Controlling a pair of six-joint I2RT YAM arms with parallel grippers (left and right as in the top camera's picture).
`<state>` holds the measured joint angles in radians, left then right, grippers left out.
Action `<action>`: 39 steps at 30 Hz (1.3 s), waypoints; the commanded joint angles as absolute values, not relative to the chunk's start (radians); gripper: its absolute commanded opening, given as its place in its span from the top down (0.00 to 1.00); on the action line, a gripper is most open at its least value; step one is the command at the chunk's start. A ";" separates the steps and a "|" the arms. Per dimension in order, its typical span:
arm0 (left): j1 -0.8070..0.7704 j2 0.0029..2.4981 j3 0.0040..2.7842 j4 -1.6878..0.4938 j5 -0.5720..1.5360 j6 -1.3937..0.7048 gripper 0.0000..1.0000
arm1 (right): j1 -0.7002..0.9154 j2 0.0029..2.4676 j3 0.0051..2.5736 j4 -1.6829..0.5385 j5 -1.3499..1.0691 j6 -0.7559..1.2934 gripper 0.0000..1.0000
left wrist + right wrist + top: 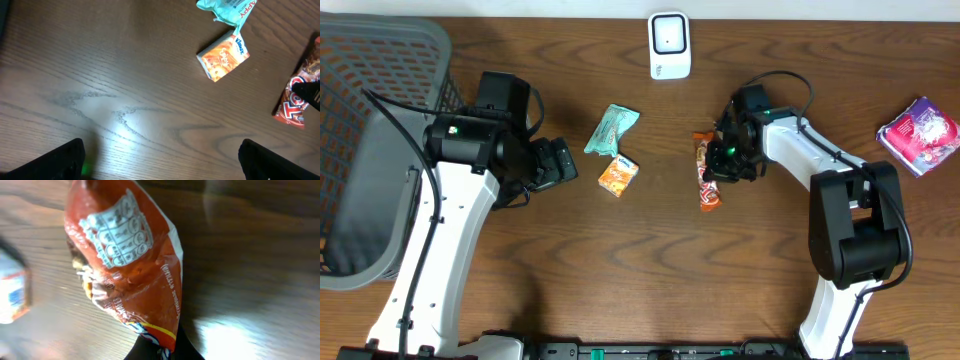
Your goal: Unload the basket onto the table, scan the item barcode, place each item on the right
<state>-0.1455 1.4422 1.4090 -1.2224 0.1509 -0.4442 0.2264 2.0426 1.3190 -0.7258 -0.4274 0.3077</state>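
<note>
My right gripper (pixel 162 349) is pinched shut on the red wrapper (pixel 127 265), which lies mid-frame in the overhead view. The thin foil may slip or crumple as I lift, and the scanner (pixel 670 45) at top centre could then not read it. My left gripper (pixel 556 162) is spread and holds nothing. The basket (pixel 438 45) at upper left looks empty.

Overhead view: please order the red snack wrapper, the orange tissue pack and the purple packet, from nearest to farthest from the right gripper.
1. Red snack wrapper: pinched in the right gripper itself.
2. Orange tissue pack: to its left, lying apart.
3. Purple packet: far off to its right.
</note>
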 commanded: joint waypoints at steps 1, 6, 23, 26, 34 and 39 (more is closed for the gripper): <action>-0.142 1.448 1.415 -1.223 0.141 -0.438 0.02 | 0.236 2.067 1.318 -0.666 -0.636 0.324 0.99; -0.142 1.448 1.415 -1.223 0.141 -0.438 0.02 | 0.224 2.067 1.366 -0.488 -0.930 0.454 0.99; -0.142 1.448 1.415 -1.223 0.141 -0.438 0.02 | 0.269 2.115 1.428 0.465 -0.668 1.164 0.99; -0.142 1.448 1.415 -1.223 0.141 -0.438 0.02 | 0.273 2.193 1.539 0.462 -0.674 1.173 0.99; -0.142 1.448 1.416 -1.223 0.141 -0.438 0.02 | 0.247 2.399 1.923 0.175 -0.700 1.073 0.99; -0.142 1.448 1.416 -1.223 0.141 -0.438 0.02 | 0.186 2.401 2.030 -0.054 -0.684 0.887 0.99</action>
<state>-0.1455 1.4422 1.4090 -1.2224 0.1509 -0.4442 0.2356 2.4142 1.9457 0.0010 -0.6914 1.0309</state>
